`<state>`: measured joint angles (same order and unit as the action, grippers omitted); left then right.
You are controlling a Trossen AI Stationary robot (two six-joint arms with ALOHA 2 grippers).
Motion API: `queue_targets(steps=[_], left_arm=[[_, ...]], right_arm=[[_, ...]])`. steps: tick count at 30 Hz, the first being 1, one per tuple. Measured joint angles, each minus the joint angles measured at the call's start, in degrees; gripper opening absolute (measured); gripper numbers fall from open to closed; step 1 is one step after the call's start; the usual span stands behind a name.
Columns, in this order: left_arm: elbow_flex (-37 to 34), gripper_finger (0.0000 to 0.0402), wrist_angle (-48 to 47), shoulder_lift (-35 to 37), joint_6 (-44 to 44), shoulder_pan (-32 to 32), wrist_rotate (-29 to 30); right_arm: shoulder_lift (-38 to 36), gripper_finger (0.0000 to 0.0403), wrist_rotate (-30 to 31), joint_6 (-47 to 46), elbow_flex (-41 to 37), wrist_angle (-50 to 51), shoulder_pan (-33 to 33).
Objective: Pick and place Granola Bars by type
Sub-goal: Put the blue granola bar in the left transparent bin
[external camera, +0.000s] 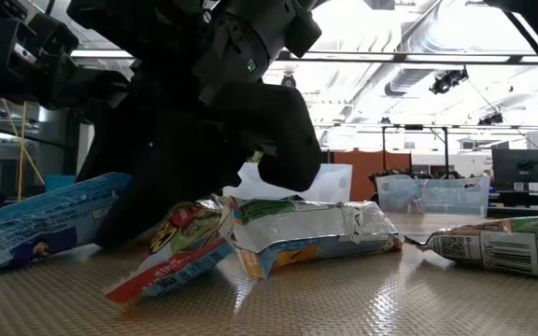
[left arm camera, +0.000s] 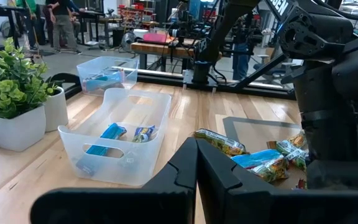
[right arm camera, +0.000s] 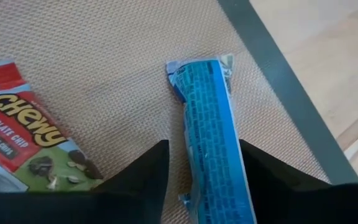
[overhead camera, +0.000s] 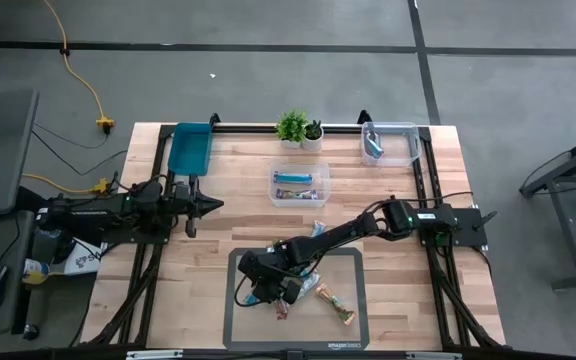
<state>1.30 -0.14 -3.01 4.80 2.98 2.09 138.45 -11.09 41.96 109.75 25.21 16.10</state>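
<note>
Blue foil lies straight between my right fingers (right arm camera: 135, 177): a light blue bar (right arm camera: 209, 130) on the tan mat (right arm camera: 104, 62), with my right gripper (right arm camera: 201, 171) spread apart over it, one dark finger on either side, not yet pinching it. Just beside one finger is a red Chewy bar (right arm camera: 23, 137), close enough to crowd that side. Beyond the other finger runs the mat's grey border (right arm camera: 272, 74), then bare wood. From above, more bars (overhead camera: 333, 300) are scattered on the mat around my right gripper (overhead camera: 264, 290). Well ahead stands a clear bin (overhead camera: 300, 185) with a few bars inside, and farther off another clear bin (overhead camera: 388, 145), a teal tray (overhead camera: 189, 148) and two small potted plants (overhead camera: 299, 130). My left gripper (overhead camera: 208, 205) waits off the mat, its fingers pressed together.
</note>
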Motion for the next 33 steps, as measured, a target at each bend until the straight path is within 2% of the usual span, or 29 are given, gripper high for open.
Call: queue_targets(steps=[22, 33], left_arm=[[0.02, 0.0001, 0.00, 0.02, -0.02, -0.02, 0.02], [0.01, 0.0001, 0.00, 0.01, -0.01, 0.00, 0.02]], right_arm=[[0.00, 0.0072, 0.04, -4.89, 0.00, -0.07, 0.11], [0.00, 0.0046, 0.29, -13.51, 0.81, -2.48, 0.20]])
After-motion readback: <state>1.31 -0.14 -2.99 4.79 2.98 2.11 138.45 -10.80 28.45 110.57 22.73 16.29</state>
